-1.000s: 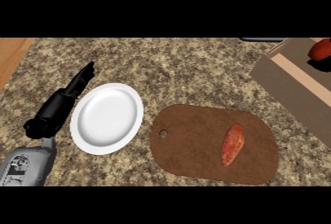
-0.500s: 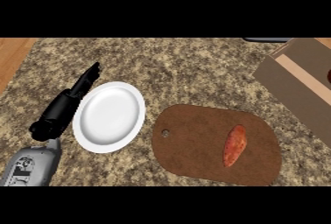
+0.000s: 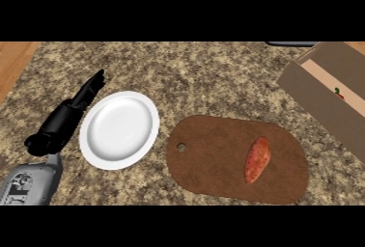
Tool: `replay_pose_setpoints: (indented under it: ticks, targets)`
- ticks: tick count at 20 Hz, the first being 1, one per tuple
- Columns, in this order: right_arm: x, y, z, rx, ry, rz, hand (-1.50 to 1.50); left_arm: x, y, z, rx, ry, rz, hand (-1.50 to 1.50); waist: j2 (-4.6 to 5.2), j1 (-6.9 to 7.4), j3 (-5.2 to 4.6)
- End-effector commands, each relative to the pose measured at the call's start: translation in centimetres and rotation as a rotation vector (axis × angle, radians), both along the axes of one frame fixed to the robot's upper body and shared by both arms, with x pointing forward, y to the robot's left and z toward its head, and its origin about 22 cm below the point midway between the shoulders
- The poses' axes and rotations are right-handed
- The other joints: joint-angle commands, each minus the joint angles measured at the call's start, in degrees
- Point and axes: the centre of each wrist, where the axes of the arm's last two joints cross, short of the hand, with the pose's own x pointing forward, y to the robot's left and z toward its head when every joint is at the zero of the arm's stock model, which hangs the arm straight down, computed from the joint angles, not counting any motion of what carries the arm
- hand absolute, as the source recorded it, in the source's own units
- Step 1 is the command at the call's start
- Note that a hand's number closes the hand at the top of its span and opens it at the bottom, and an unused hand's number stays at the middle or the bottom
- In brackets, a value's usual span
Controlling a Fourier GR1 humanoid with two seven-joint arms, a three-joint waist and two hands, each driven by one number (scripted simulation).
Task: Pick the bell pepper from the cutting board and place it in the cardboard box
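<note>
On the brown cutting board (image 3: 214, 159) lies a long orange-red vegetable (image 3: 257, 159). The cardboard box (image 3: 314, 89) stands tilted at the right edge. Inside it, behind the near wall, a small red bit with a green stem shows: the bell pepper (image 3: 338, 93). My left hand (image 3: 68, 116) rests at the left beside the white plate, fingers straight and pointing away, holding nothing. The right hand does not show.
A white plate (image 3: 119, 129) lies between my left hand and the cutting board. The granite counter ends in a wooden strip (image 3: 14, 58) at the far left. A dark object (image 3: 292, 44) peeks in at the top, behind the box.
The red bell pepper was above the box's far end; now only a small part of it shows lower down, inside the box. My left hand has stayed put.
</note>
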Motion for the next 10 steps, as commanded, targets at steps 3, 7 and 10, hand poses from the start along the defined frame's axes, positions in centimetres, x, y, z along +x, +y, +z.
replay_pose_setpoints:
  ticks: [3, 7, 10]
  targets:
    - [0.3, 0.0, -1.1, 0.558, -0.308, -0.131, -1.5, 0.1, 0.5, 0.4, -0.003, -0.01, 0.0, 0.0, -0.01, -0.5, 0.12]
    - [-2.4, -3.3, -1.6, 0.708, -0.379, -0.258, -1.5, -0.5, 0.5, -0.3, -0.002, -0.014, -0.001, 0.0, 0.53, 0.21, 0.06]
    - [-4.2, -5.7, 0.3, 0.74, -0.431, -0.304, -1.5, 0.1, -0.3, -0.3, -0.004, -0.008, -0.009, 0.0, 0.86, 0.54, 0.07]
